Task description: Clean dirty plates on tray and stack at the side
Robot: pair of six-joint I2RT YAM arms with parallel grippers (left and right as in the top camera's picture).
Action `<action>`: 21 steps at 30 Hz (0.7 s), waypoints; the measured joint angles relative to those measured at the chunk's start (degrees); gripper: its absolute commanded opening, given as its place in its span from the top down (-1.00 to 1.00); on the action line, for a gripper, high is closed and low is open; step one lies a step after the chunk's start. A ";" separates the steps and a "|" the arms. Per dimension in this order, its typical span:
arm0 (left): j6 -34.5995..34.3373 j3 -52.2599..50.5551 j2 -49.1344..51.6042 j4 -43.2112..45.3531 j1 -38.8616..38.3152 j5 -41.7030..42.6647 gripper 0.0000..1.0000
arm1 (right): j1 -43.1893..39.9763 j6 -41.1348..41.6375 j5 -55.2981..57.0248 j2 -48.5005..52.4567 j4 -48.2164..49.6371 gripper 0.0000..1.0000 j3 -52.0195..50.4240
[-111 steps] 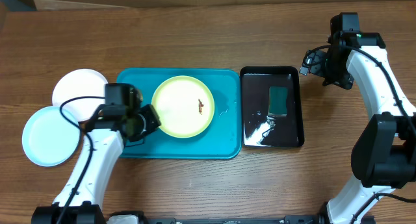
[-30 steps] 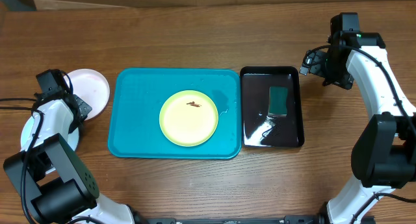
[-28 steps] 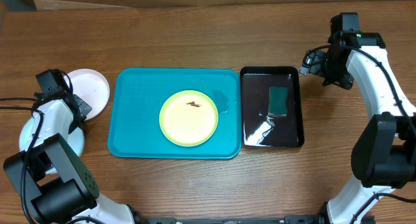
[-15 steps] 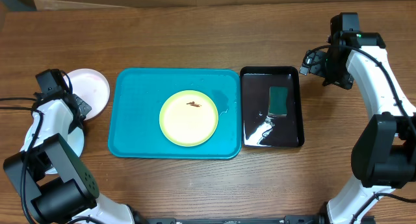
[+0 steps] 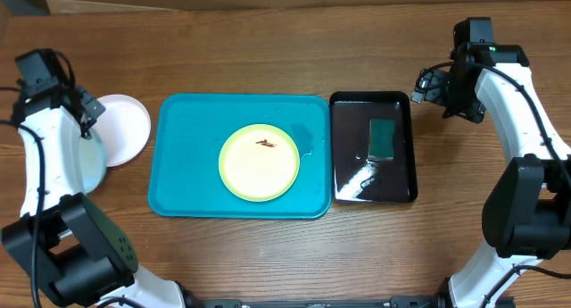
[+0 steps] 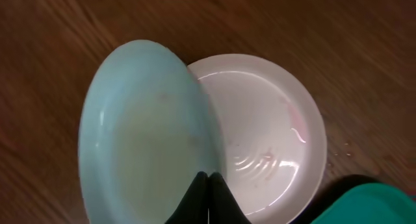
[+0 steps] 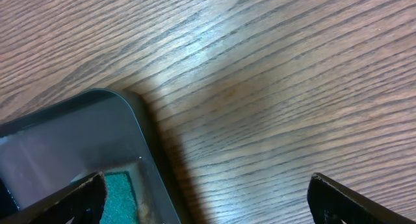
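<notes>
Pinching rim of tilted light blue plate (image 6: 140, 133): left gripper (image 6: 208, 187).

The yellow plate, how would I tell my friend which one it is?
Find the big teal tray in the middle of the wooden table. The pale yellow plate lies flat inside it, the only plate there. Unlike the white plate and the light blue plate beside the tray's left end, it carries a small brown smear.

White arm links (image 5: 516, 98) with black joints (image 5: 522, 210).
</notes>
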 measured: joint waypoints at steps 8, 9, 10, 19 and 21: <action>0.85 0.02 0.98 5.44 -7.72 0.24 0.92 | 0.00 0.00 0.00 0.00 0.00 -1.00 0.00; 0.79 0.02 1.46 5.55 -8.50 -0.07 0.92 | 0.00 0.02 0.00 0.00 0.02 -1.00 0.00; 0.48 0.02 2.01 5.64 -9.22 -0.57 0.81 | 0.00 0.02 -0.02 0.00 0.00 -1.00 0.00; -2.32 2.01 7.50 -2.29 -9.38 0.83 0.62 | 0.00 0.00 0.00 0.00 0.02 -1.00 0.00; -2.86 5.33 7.74 -6.91 -8.15 2.34 0.64 | 0.00 0.00 0.00 0.00 0.02 -1.00 0.00</action>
